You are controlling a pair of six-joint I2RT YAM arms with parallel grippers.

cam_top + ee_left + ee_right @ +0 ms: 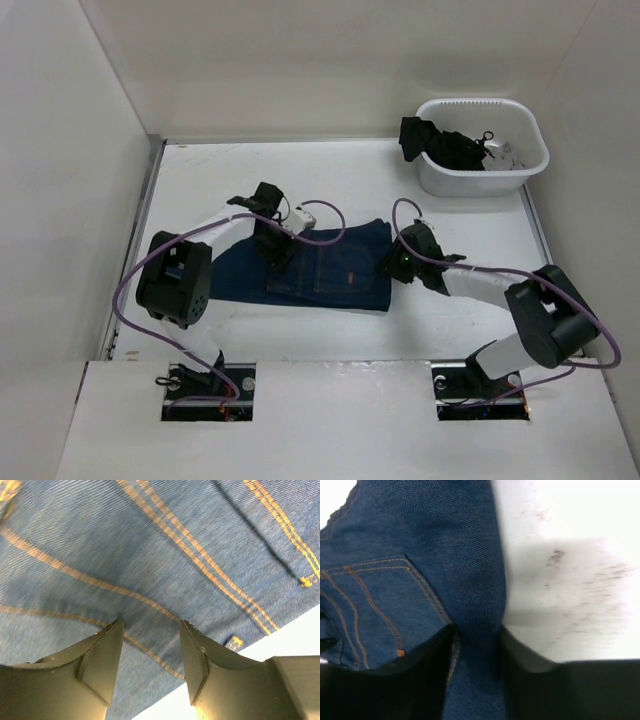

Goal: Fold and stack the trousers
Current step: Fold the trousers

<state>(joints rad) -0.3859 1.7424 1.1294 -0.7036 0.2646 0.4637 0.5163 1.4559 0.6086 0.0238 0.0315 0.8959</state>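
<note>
The trousers (325, 265), dark navy denim with orange stitching, lie folded into a rectangle mid-table. My left gripper (272, 246) hangs over their left part. In the left wrist view its fingers (107, 645) stand apart just above the flat denim (150, 545), with nothing between them, so the left gripper (150, 625) is open. My right gripper (390, 265) is at the trousers' right edge. There its jaws (476, 630) straddle the folded edge of the denim (395, 555), which fills the gap between them beside a back pocket.
A white basket (525, 172) at the back right holds a black garment (440, 145) that hangs over its left rim. White walls close in the table (450, 215) on three sides. Purple cables loop off both arms over the trousers.
</note>
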